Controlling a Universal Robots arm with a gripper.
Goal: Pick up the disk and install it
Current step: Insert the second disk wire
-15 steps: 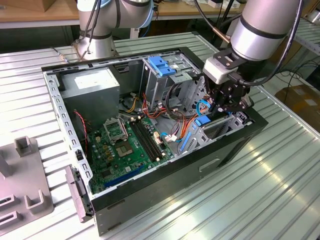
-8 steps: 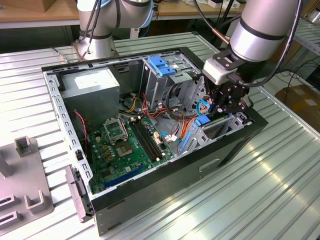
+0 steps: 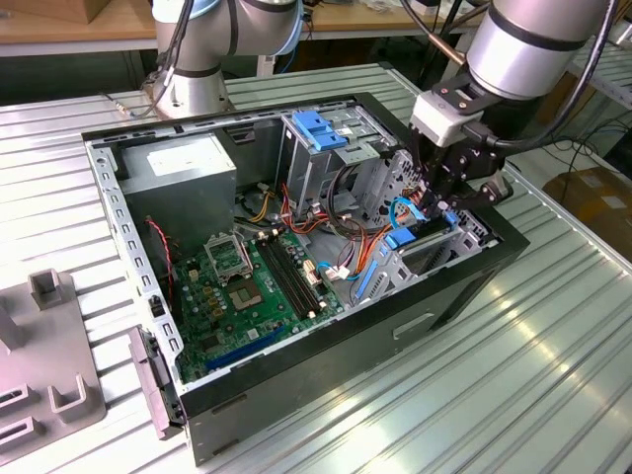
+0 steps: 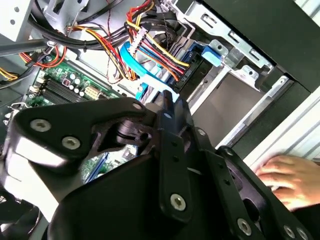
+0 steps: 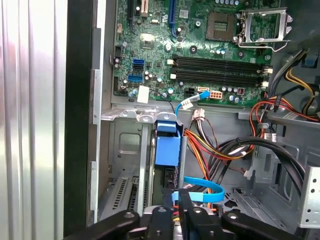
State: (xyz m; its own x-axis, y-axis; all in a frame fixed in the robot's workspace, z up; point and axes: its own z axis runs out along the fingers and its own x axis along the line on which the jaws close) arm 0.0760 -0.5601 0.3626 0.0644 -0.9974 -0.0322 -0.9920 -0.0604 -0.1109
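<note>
Black robot hand (image 3: pixel 446 197) sits low in the open black computer case (image 3: pixel 474 286), directly above the blue-railed silver-grey disk (image 5: pixel 166 145) in its bay; finger state cannot be told.

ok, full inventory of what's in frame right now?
computer case: 1, black, open, on the slatted metal table
motherboard: 1, green, on the case floor
power supply: 1, grey, case's far corner
drive cage: 1, metal, blue handle, beside the power supply
disk: 1, blue-railed, in the bay under the gripper
wire bundle: multicoloured, beside the bay
hand: 1, person's, on the table outside the case
arm: 1, silver, above the case
gripper: 1, black, down at the disk
</note>
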